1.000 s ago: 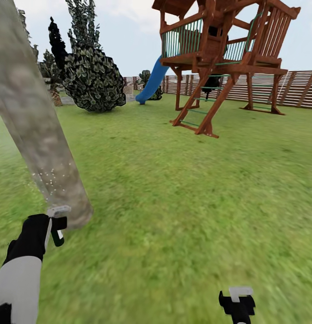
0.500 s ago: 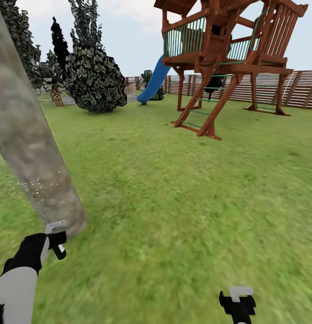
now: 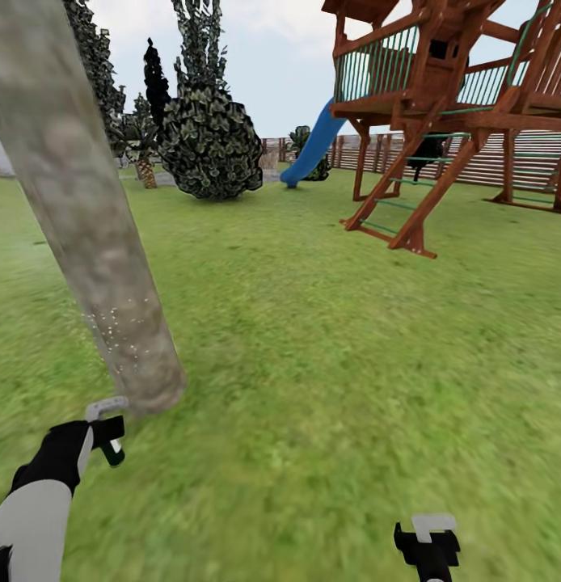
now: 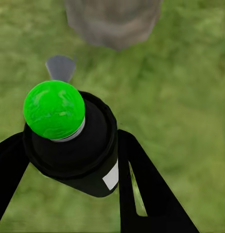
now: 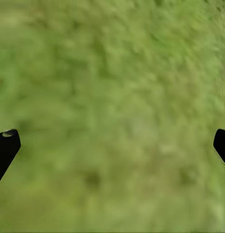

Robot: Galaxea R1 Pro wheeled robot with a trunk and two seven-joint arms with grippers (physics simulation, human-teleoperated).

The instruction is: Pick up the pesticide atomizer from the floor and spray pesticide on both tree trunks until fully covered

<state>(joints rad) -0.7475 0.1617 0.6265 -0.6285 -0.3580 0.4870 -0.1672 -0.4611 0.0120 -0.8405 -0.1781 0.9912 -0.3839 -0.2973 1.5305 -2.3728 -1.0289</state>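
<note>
Between the left claw's [image 4: 68, 194] black fingers [image 4: 146, 194] sits the pesticide atomizer [image 4: 73, 145], clamped by its dark body with the green cap [image 4: 54, 109] toward the wrist camera. Its nozzle faces the base of the tree trunk [image 3: 94, 242], which leans just ahead on the lawn [image 3: 329, 364]; pale specks dot the lower bark. To do this step well, I would keep the nozzle square to the trunk and sweep gradually upward and around, since only the low near side looks speckled. The right claw [image 3: 427, 541] hangs apart and empty over grass, fingers spread. Beyond stand a wooden play tower [image 3: 450, 105] and a dark bush [image 3: 212, 145].
</note>
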